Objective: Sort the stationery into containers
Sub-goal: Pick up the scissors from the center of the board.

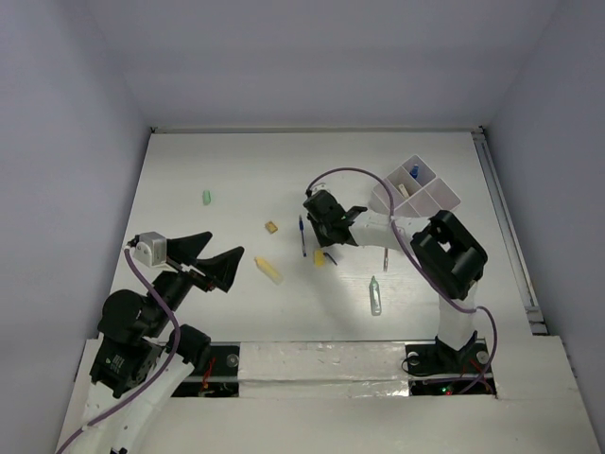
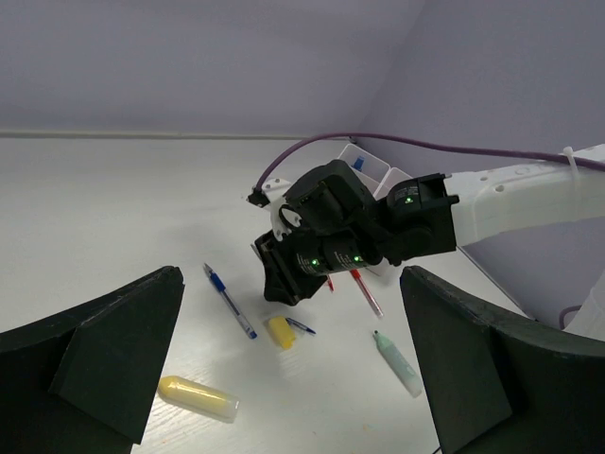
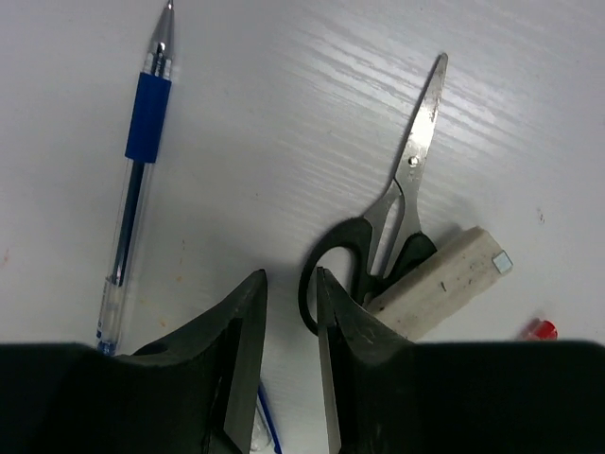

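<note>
While the right tool (image 3: 291,284) stands narrowly parted, empty, the scissors (image 3: 395,199) lie with blades pointing diagonally away.

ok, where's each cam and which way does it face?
Top external: above and behind the bases, looking down on the table; both arms show.
Left wrist: on left arm, faces the right end effector; own open fingers frame it.
Right wrist: faces down, close on scissors; own fingers at bottom.
Shared: blue pen, all three.
</note>
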Tool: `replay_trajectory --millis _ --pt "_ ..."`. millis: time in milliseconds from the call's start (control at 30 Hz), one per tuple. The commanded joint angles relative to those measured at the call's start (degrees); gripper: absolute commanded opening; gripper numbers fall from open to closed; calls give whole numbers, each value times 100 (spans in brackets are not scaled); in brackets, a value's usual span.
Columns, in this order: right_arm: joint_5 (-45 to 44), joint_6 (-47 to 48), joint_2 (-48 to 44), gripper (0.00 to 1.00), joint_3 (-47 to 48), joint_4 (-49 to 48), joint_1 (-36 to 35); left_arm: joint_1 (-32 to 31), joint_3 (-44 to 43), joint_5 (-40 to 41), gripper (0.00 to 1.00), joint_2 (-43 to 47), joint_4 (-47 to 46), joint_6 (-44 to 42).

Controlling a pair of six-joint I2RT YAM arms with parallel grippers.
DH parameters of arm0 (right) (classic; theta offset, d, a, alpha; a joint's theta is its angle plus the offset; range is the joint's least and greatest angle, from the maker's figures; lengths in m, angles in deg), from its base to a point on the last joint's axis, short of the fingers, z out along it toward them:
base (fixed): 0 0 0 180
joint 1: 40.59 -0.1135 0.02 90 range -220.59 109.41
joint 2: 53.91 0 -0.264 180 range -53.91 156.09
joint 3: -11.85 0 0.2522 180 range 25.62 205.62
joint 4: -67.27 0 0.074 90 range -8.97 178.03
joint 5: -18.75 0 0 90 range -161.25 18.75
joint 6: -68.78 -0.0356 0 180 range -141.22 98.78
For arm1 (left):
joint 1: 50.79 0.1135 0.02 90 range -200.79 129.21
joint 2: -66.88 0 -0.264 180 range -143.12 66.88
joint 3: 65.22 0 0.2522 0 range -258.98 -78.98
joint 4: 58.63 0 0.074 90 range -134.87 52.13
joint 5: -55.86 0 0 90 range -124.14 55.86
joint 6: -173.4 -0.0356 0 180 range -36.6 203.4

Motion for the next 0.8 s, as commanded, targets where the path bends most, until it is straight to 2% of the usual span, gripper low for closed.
replay_trajectory --millis 0,133,233,267,300,433,567,767 --pt "-119 22 180 33 204 -20 -60 -1 54 -75 99 -54 -333 -26" --pt "-171 -31 286 28 186 -47 -60 -1 45 -101 99 -80 -341 -35" --pt "-171 -92 277 12 168 -65 -60 -1 45 -110 99 -106 -341 -35" --pt "-223 -145 260 3 168 -47 -60 -1 45 -118 99 -124 -341 -35" --pt "-276 -180 225 0 151 -56 -60 -1 45 -119 99 -124 -333 -35" --pt "-391 -364 -153 0 -68 -301 -60 -1 45 -136 99 -168 -341 -26" --pt "-32 -742 -1117 0 -621 -1004 -60 -1 10 -276 99 -378 -324 -9" --pt "346 -1252 -2051 0 -1220 -1856 -7 -1 -34 -391 99 -703 -359 202"
